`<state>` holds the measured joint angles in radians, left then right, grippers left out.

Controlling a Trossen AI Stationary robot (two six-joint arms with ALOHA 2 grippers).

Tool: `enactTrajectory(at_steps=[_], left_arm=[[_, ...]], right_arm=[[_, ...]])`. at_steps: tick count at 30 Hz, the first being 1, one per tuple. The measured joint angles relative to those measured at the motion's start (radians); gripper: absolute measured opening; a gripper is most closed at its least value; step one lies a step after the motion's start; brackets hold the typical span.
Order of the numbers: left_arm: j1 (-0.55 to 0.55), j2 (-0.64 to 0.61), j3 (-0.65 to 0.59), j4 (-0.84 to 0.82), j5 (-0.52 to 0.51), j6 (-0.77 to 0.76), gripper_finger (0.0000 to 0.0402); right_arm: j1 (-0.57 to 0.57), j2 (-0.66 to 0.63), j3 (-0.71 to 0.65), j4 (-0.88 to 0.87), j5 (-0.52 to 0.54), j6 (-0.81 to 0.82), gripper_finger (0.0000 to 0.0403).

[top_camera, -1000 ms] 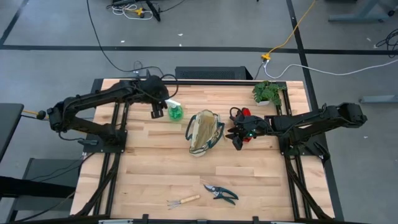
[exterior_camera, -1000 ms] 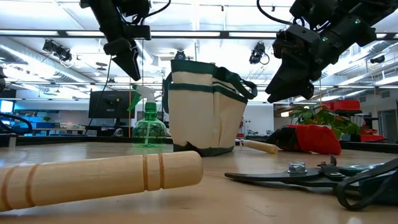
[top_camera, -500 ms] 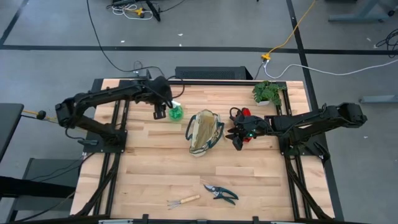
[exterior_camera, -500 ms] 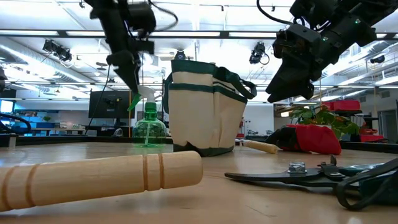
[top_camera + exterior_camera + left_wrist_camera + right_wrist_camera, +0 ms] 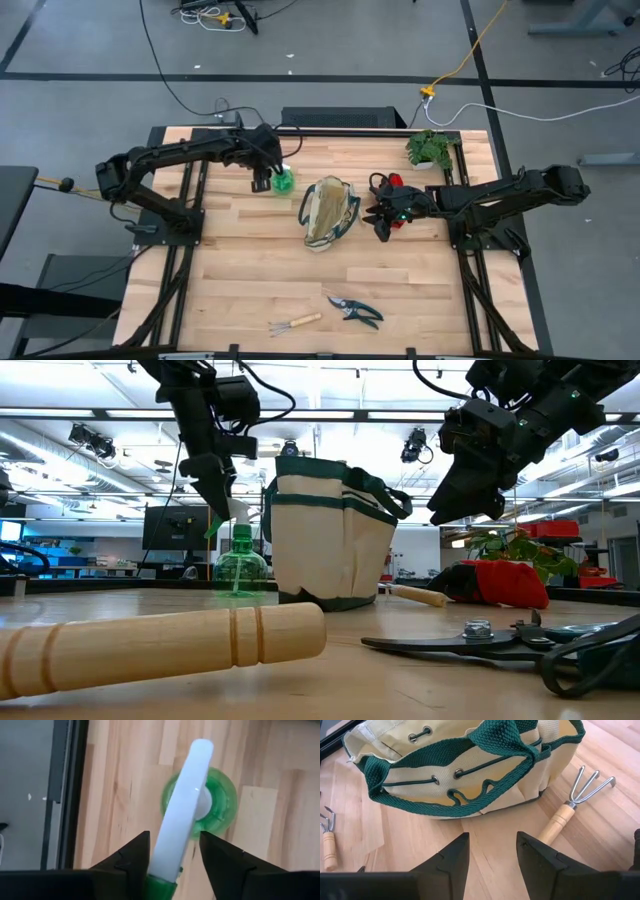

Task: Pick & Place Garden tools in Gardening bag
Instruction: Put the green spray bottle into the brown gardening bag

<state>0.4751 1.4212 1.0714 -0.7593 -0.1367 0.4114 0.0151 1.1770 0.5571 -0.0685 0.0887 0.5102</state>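
The green spray bottle [image 5: 285, 181] with white top [image 5: 192, 785] stands upright on its base at the table's far left, next to the beige gardening bag [image 5: 328, 212]. My left gripper [image 5: 172, 840] is open and points down, one finger on each side of the white top; whether it touches, I cannot tell. My right gripper [image 5: 381, 228] is open and empty, in the air right of the bag, above a wooden-handled rake [image 5: 570, 805] lying flat. The red-and-black gloves [image 5: 397, 183] lie beyond it. The pruning shears [image 5: 357, 311] and a second rake [image 5: 295, 322] lie near the front edge.
A small leafy potted plant [image 5: 432, 148] stands at the far right corner. The bag stands upright with its mouth open [image 5: 460, 765]. Bare tabletop lies between the bag and the front tools [image 5: 260, 270].
My left gripper has gone toward the table's right edge and down, from beside the spray bottle to over its white top, so that its fingers now straddle the top. The bottle has stayed in place.
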Motion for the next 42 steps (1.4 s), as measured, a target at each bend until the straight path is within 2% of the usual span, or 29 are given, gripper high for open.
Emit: enactTrajectory(at_steps=[8, 17, 23, 31, 42], left_arm=[[0.000, -0.001, 0.001, 0.003, 0.066, -0.008, 0.0057], [0.000, -0.002, 0.002, -0.016, 0.064, -0.068, 0.0056], [-0.002, 0.001, 0.050, -0.099, 0.122, -0.121, 0.0056], [-0.030, 0.000, 0.225, -0.232, 0.123, -0.166, 0.0056], [-0.128, -0.001, 0.523, -0.378, 0.144, -0.249, 0.0056]], right_arm=[[0.000, 0.000, 0.000, 0.000, 0.000, 0.000, 0.0165], [0.000, 0.000, 0.000, 0.000, 0.000, 0.000, 0.0165], [0.000, 0.000, 0.000, 0.000, -0.001, 0.000, 0.0165], [0.000, 0.000, 0.000, -0.004, 0.000, 0.000, 0.0165], [-0.001, 0.000, 0.000, -0.006, 0.000, 0.000, 0.0165]])
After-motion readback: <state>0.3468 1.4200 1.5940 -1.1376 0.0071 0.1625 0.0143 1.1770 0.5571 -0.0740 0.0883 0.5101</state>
